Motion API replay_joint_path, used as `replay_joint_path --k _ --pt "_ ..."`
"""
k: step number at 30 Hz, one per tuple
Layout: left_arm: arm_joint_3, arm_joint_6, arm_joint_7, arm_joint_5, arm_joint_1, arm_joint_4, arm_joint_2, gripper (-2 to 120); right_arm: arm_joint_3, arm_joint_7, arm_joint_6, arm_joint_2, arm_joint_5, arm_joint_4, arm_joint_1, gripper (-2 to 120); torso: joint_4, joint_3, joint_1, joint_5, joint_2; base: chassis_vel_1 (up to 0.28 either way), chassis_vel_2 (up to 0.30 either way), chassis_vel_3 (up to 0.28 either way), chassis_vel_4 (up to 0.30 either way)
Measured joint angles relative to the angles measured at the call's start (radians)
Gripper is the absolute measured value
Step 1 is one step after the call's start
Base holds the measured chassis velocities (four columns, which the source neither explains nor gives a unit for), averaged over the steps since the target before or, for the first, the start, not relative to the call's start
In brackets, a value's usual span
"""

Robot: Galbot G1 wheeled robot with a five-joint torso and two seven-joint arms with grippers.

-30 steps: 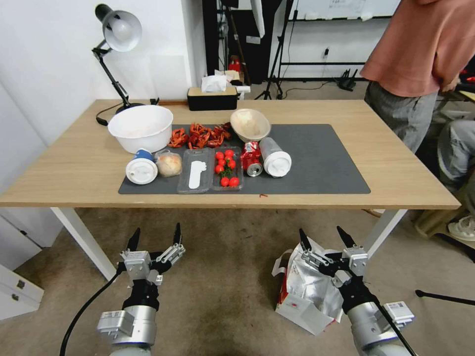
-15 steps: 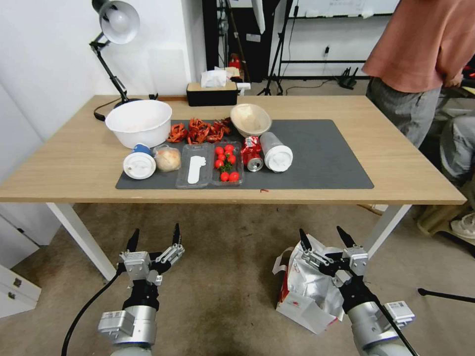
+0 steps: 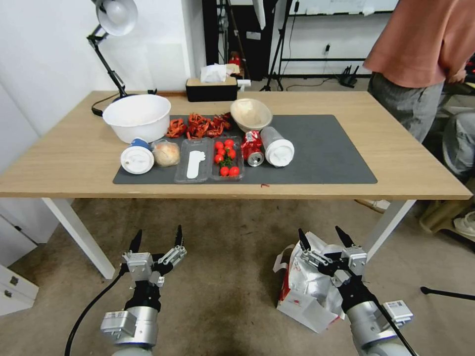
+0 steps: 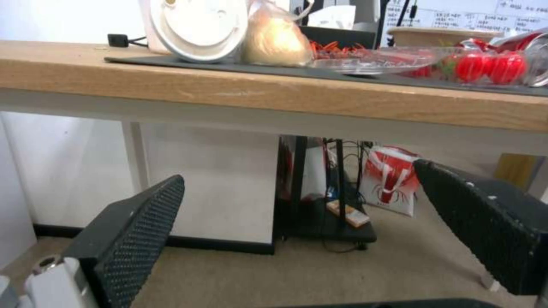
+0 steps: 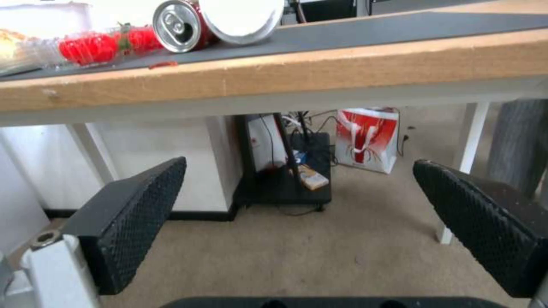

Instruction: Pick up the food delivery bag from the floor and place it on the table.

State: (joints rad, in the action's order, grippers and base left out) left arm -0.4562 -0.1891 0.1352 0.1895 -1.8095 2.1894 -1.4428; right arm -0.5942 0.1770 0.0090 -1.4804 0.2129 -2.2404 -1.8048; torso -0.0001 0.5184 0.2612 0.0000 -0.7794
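Note:
The food delivery bag stands on the floor at the right, white with a red side and crinkled foil showing at its open top. My right gripper hovers open well above the bag's top, with nothing between its fingers. Over bare carpet to the left, my left gripper is open and empty. The table lies ahead, its front edge above both grippers. In the wrist views, the left gripper and the right gripper both face the table's front edge with their fingers wide apart.
The dark mat holds a white bowl, cups, a can, tomatoes and a wooden bowl. A white table leg stands just behind the bag. A person stands at the far right corner. Another red and white bag sits beyond the table.
The whole picture has shifted a little, so the camera has moved; the table looks slightly wider. Both grippers stay open in the same places, and the bag has not moved.

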Motion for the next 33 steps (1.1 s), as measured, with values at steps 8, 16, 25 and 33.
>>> replay_joint_path --k 8,16,25,33 --pt "-0.001 0.0 -0.007 0.002 -0.001 -0.006 0.007 100 0.001 0.002 0.0 -0.002 0.0 0.004 0.004 100 0.0 -0.017 -0.011 -0.0001 0.029 0.0 0.0 0.0 0.0" --pt "-0.01 -0.001 -0.016 0.008 0.0 -0.011 0.016 100 0.0 0.007 0.003 0.0 0.0 0.008 0.003 100 0.0 -0.04 -0.027 0.0 0.067 0.0 0.0 0.0 0.0" --pt "-0.013 -0.007 -0.022 0.008 0.004 -0.022 0.033 100 -0.001 0.007 0.004 0.002 0.0 0.011 0.004 100 0.0 -0.064 -0.044 0.0 0.107 0.0 0.0 0.0 0.0" --pt "-0.01 -0.008 -0.024 0.01 0.005 -0.023 0.027 100 -0.001 0.006 0.006 0.001 -0.002 0.013 0.004 100 0.0 -0.083 -0.056 0.0 0.139 0.0 0.0 0.0 0.0"
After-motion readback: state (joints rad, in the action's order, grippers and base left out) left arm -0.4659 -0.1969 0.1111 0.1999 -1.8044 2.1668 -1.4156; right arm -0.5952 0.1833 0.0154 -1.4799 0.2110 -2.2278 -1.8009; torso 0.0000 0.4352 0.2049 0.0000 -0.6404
